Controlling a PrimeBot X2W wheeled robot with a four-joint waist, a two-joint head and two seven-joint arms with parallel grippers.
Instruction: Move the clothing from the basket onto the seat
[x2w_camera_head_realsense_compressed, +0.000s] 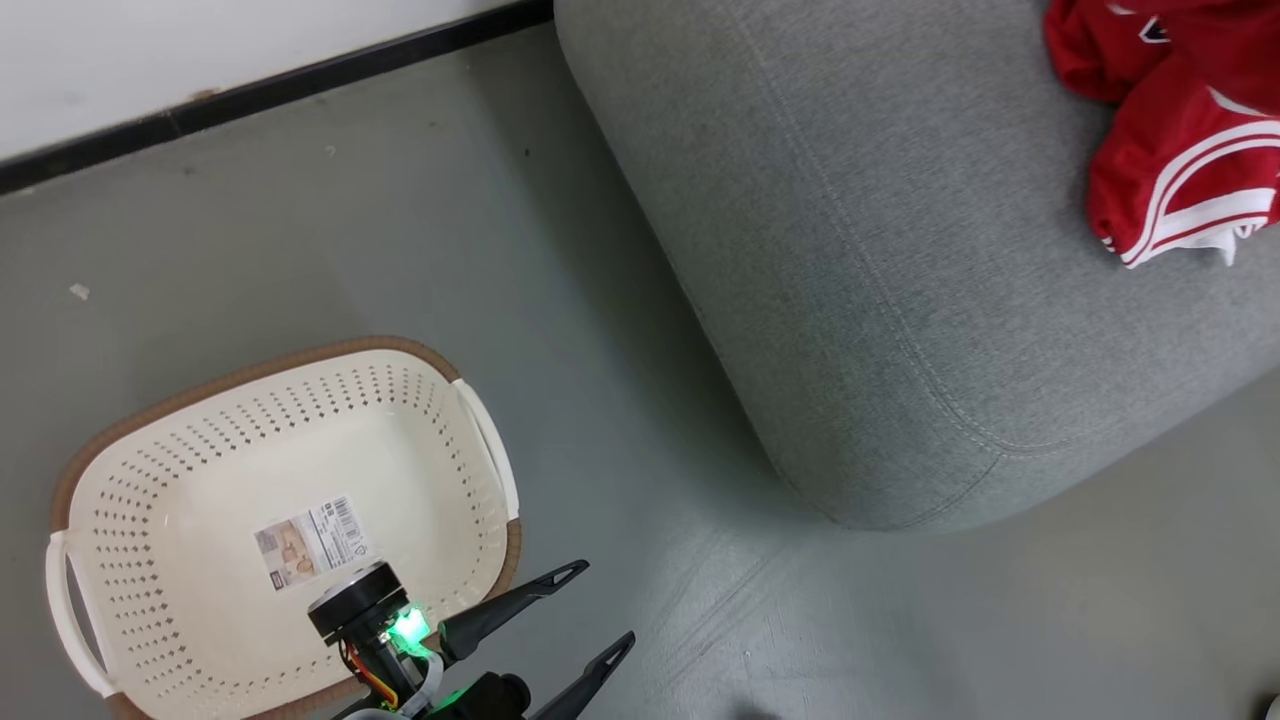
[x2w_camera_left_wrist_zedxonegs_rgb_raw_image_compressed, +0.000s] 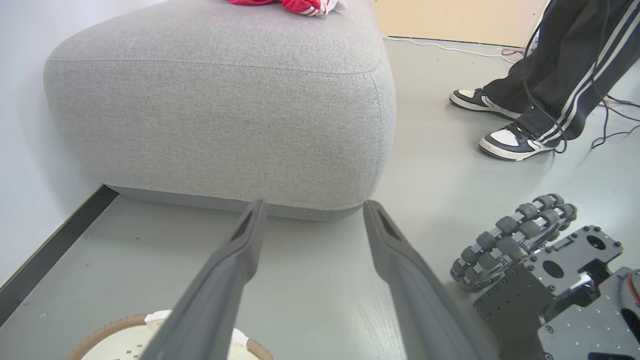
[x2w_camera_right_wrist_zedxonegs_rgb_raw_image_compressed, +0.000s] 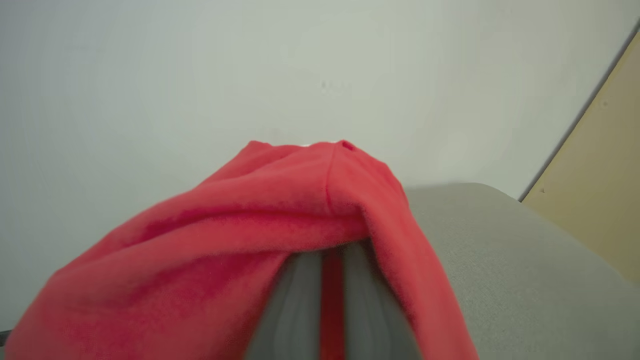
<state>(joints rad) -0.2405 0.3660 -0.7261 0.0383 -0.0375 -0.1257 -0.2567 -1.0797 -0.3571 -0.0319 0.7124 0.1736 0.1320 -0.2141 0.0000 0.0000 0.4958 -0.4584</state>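
The cream basket stands on the floor at the lower left, holding nothing but a barcode sticker; its brown rim also peeks into the left wrist view. My left gripper hangs open just past the basket's right rim, its fingers pointing at the grey seat. Red clothing with white trim lies bunched on the seat at the upper right. In the right wrist view my right gripper is shut on a red garment draped over its fingers, above the seat.
A person's feet in dark-and-white shoes stand on the floor right of the seat, with cables nearby. My base's roller wheel sits at the lower right. A white wall with black skirting runs behind the basket.
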